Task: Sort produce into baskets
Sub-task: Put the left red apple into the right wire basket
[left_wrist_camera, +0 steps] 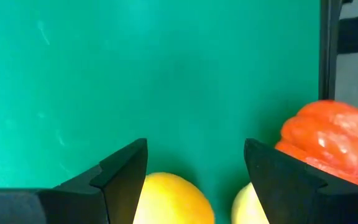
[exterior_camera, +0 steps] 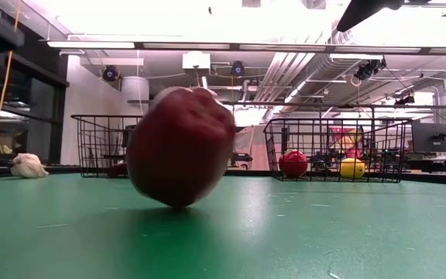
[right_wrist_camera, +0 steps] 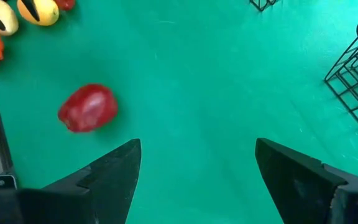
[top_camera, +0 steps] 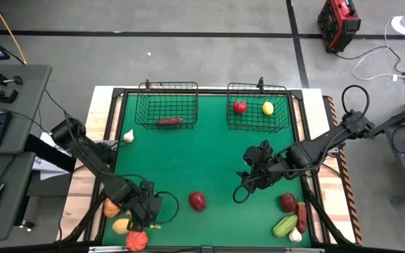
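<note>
Produce awaits sorting: left gripper (top_camera: 146, 213), jaws part open, hovers over a yellow fruit (left_wrist_camera: 166, 199), likely light, smooth, best gripped across its middle; right gripper (top_camera: 253, 180) hangs open mid-table.

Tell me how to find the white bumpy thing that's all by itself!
Look at the green table from above and find the black basket on the left. Just beside that basket's near left corner, at the table's left edge, sits the small white garlic bulb. It is the only white piece there; nothing else lies next to it.
</note>
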Robot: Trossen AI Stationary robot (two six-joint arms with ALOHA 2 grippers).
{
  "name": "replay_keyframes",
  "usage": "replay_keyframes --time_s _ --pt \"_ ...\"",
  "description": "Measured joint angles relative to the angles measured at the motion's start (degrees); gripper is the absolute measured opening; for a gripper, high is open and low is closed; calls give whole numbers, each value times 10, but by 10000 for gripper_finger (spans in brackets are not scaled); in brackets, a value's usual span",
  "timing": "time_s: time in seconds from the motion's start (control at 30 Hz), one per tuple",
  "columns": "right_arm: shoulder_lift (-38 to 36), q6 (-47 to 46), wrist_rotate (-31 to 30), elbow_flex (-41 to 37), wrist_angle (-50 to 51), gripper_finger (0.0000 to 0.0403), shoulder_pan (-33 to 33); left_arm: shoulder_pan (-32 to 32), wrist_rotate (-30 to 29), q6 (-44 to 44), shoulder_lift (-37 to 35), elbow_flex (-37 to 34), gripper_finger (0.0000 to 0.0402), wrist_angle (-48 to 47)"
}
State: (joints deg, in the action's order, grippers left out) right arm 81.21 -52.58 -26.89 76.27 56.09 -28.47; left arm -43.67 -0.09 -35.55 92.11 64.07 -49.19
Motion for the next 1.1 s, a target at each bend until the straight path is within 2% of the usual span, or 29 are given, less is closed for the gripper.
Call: replay_keyframes --time_s 0.23,0.53,0.87,1.0,1.1 --pt "1 -50 4 0 2 309 0 73 -20 68 -16 0 258 63" --pt "1 -78 35 0 14 309 -20 148 -17 236 -10 1 258 218" --pt "1 -139 37 -4 14 309 -51 163 -8 243 -10 66 258 223" --pt "2 -168 103 -44 -22 309 -63 163 -21 239 -9 78 258 220" --pt "2 -187 138 -100 -101 309 -78 162 -22 237 -9 87 258 224"
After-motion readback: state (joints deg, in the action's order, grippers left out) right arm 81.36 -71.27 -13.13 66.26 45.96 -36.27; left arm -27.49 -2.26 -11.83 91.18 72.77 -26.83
